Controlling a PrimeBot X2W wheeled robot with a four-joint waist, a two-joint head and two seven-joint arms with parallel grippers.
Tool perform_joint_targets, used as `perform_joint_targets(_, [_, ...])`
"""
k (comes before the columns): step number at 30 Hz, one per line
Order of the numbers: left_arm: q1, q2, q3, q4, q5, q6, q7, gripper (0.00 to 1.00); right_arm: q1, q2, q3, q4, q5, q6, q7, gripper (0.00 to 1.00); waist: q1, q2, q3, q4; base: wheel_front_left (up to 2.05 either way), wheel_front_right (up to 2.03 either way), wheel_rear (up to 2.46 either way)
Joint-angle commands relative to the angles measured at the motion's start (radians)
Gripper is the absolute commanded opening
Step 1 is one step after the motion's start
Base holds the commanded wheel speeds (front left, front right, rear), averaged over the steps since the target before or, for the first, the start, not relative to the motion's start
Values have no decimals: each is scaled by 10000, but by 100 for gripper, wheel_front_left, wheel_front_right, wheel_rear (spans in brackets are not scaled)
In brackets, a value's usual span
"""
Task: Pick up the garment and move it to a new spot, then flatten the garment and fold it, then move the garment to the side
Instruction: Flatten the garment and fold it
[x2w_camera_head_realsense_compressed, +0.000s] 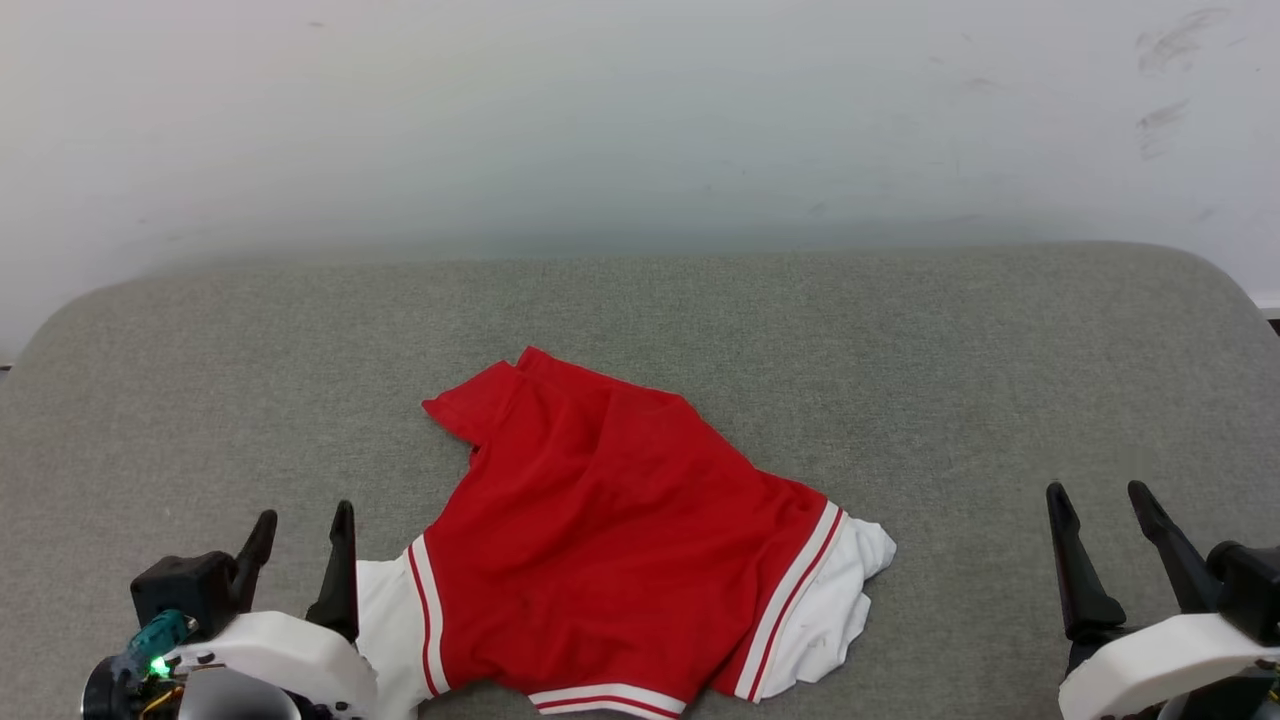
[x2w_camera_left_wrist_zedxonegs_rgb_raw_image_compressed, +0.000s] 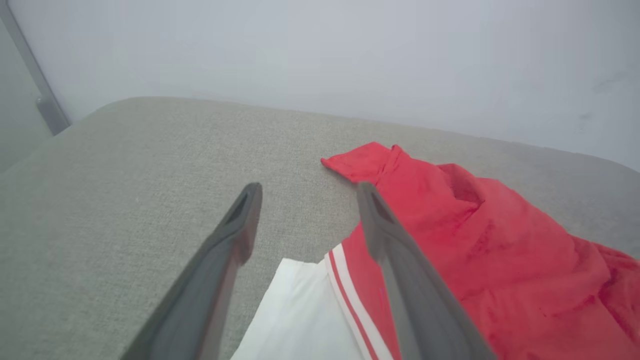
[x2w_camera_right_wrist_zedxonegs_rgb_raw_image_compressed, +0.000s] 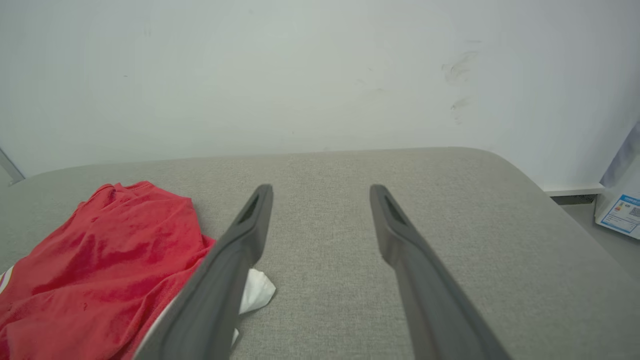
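- Striped hem (x2w_camera_head_realsense_compressed: 605, 698) of the garment (x2w_camera_head_realsense_compressed: 620, 540) sits at bottom centre of the head view, almost cut off by the frame edge.
- Garment lies lower centre on the grey cushion top (x2w_camera_head_realsense_compressed: 900, 350), spread but not flat. The upper-left corner is folded over and soft ridges run across the red body.
- White sleeves: one (x2w_camera_head_realsense_compressed: 385, 620) at lower left, one (x2w_camera_head_realsense_compressed: 835, 600) crumpled at lower right. Each has a red-and-white band at the seam.
- Left gripper (x2w_camera_head_realsense_compressed: 304, 515) is at lower left with its fingers spread and nothing pinched. It is just beside the lower-left sleeve, which lies under and between the fingers in the left wrist view.
- Right gripper (x2w_camera_head_realsense_compressed: 1098, 491) is at lower right, fingers wide and empty, well apart from the garment.
- Step, my read: the garment looks set down, so flattening is in hand and no fold has started.
- Next move likely needs the right gripper brought in to the crumpled sleeve. Both grippers then pinch edges and pull outward to smooth the ridges.
- Materials: thin limp knit that bunches easily. Cushion top is coarse woven cloth with rounded corners, and the wall (x2w_camera_head_realsense_compressed: 640, 120) behind is pale and scuffed.
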Motion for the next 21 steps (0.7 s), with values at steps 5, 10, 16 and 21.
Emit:
perform_joint_targets(5, [-293, -66, -234, -408, 650, 23, -879, 100, 168, 15, -146, 86, 55, -7, 630, 100, 1, 0, -22, 51, 0, 0, 0])
perform_joint_targets(10, [-393, -228, -463, -940, 1215, 175, -1280, 100, 246, 12, -12, 163, 37, -7, 2042, 100, 1, 0, 15, 251, 0, 0, 0])
perform_joint_targets(16, [-301, -393, -621, -1307, 1395, 274, -1363, 100, 235, -545, 710, 100, 460, -7, 4155, 100, 1, 0, 260, 725, 0, 0, 0])
perform_joint_targets(21, [-546, -607, -799, -1291, 1428, 273, -1365, 100, -119, -1199, 1604, 121, 1137, -7, 5391, 100, 1, 0, 706, 1168, 0, 0, 0])
